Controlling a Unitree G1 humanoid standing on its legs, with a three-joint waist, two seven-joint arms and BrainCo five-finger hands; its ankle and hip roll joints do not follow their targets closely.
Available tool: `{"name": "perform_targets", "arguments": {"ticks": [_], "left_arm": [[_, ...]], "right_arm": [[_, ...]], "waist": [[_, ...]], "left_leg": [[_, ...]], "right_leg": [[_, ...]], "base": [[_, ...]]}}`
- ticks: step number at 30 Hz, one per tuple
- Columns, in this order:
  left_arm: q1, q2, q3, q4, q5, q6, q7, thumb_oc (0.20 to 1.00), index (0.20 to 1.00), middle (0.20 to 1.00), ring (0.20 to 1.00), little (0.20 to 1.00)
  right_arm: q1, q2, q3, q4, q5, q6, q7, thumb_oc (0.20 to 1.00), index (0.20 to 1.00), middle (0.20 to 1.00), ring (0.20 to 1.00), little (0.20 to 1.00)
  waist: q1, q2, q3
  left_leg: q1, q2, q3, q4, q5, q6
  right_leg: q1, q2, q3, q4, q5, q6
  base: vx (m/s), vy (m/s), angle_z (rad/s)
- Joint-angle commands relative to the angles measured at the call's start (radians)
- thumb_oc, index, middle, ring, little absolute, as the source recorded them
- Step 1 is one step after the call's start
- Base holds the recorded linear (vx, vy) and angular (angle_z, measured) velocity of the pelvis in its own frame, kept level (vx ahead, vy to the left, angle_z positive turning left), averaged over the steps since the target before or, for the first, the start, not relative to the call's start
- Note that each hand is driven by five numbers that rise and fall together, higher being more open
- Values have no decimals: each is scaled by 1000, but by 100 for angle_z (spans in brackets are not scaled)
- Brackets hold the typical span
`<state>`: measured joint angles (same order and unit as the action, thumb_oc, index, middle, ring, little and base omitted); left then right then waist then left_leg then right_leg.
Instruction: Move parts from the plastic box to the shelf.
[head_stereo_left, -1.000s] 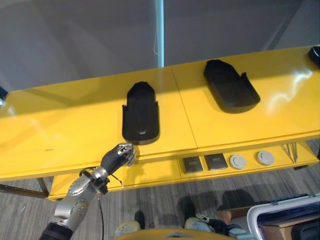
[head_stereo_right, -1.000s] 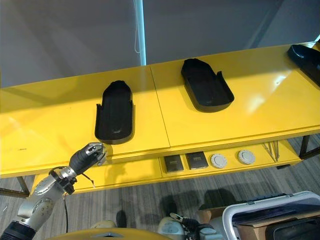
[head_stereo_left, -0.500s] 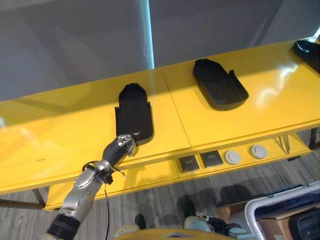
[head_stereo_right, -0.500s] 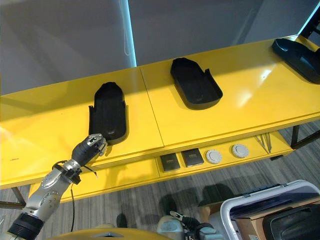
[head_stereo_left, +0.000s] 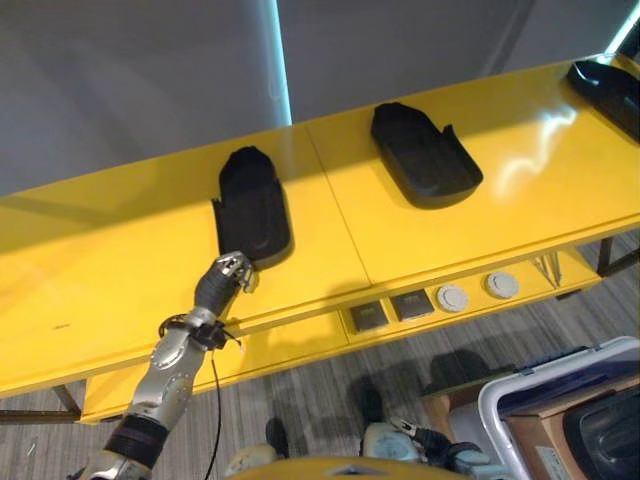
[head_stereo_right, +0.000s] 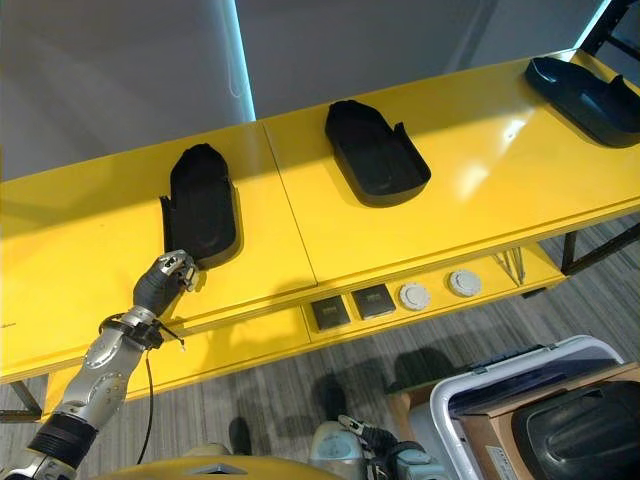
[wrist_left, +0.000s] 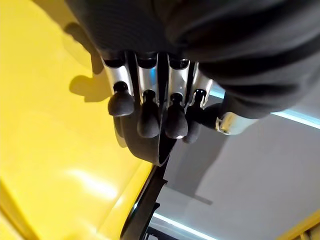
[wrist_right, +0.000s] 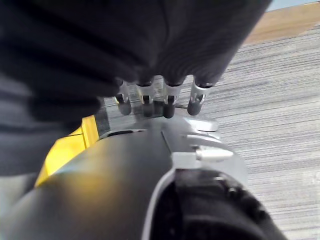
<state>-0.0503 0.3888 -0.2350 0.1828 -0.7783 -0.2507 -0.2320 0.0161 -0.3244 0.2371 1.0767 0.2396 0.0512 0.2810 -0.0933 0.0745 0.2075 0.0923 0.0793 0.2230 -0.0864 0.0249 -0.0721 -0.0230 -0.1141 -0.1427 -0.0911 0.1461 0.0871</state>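
Observation:
A long black moulded part (head_stereo_left: 252, 208) lies on top of the yellow shelf (head_stereo_left: 120, 270). My left hand (head_stereo_left: 229, 276) pushes against the part's near left corner, fingers curled and holding nothing. In the left wrist view the fingers (wrist_left: 149, 112) curl down with the part's black rim (wrist_left: 145, 150) just past them. Two more black parts (head_stereo_left: 425, 152) (head_stereo_left: 605, 85) lie further right on the shelf. The white-rimmed plastic box (head_stereo_right: 470, 395) sits on the floor at lower right with a black part (head_stereo_right: 580, 430) inside. My right hand (wrist_right: 155, 102) hangs low, fingers relaxed and empty.
On the lower shelf level are two dark square pieces (head_stereo_left: 368, 317) (head_stereo_left: 410, 305) and two white round pieces (head_stereo_left: 452, 297) (head_stereo_left: 500, 285). A brown cardboard piece (head_stereo_right: 490, 435) stands in the box. Grey wall rises behind the shelf; grey striped floor lies before it.
The camera has swung, shifting the whole picture. My left hand has moved from the shelf's front edge forward over the shelf top, closer to the part's near end.

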Motion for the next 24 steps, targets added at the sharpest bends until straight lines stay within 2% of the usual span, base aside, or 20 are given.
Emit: {"name": "perform_targets", "arguments": {"ticks": [1,11,16,17,18,21,23,24], "left_arm": [[-121,-19,39,37,38,-90,17,200,200,200,200,200],[-113,8,67,-22,45,-76,-41,200,200,200,200,200],[-85,31,58,-99,46,-60,-42,200,200,200,200,200],[-73,38,62,-123,136,-72,-12,416,416,416,416,416],[-53,63,63,-151,220,-91,95,1000,1000,1000,1000,1000],[-39,67,76,-163,243,-98,171,1000,1000,1000,1000,1000],[-17,76,94,-153,326,-120,265,1000,1000,1000,1000,1000],[3,89,97,-121,403,-151,327,1000,1000,1000,1000,1000]], "right_arm": [[-1,2,21,57,-12,15,16,1000,1000,1000,1000,1000],[0,26,29,66,-22,6,22,1000,1000,1000,1000,1000],[-21,37,19,93,-34,7,25,1000,1000,1000,1000,1000],[-30,38,17,104,-49,9,33,1000,1000,1000,1000,1000],[-53,43,25,117,-84,25,34,1000,1000,1000,1000,1000],[-63,40,29,128,-94,35,33,1000,1000,1000,1000,1000],[-77,36,33,142,-92,56,31,1000,1000,1000,1000,1000],[-93,35,42,157,-86,70,34,1000,1000,1000,1000,1000]], "waist": [[-25,15,42],[-5,1,-5],[24,-5,-36],[37,-8,-46],[62,-17,-59],[80,-22,-67],[101,-33,-74],[118,-44,-79]], "left_leg": [[-37,11,-13,-1,24,-20],[-12,19,-13,-1,18,-27],[7,21,-10,-1,11,-26],[10,20,-11,-1,9,-24],[18,22,-17,-1,10,-21],[22,23,-24,-1,8,-18],[25,22,-35,-1,9,-17],[29,23,-46,-1,10,-18]], "right_leg": [[65,-14,21,4,-79,29],[102,-10,6,4,-93,30],[127,-14,-17,4,-95,34],[133,-17,-26,4,-94,36],[147,-21,-44,4,-91,36],[158,-22,-59,4,-94,34],[171,-20,-74,4,-93,32],[182,-17,-89,4,-93,29]], "base": [[0,0,0],[-28,-3,1],[-142,4,2],[-210,-44,4],[-205,-53,4],[-103,-39,10],[-106,-77,31],[-106,-95,40]]}}
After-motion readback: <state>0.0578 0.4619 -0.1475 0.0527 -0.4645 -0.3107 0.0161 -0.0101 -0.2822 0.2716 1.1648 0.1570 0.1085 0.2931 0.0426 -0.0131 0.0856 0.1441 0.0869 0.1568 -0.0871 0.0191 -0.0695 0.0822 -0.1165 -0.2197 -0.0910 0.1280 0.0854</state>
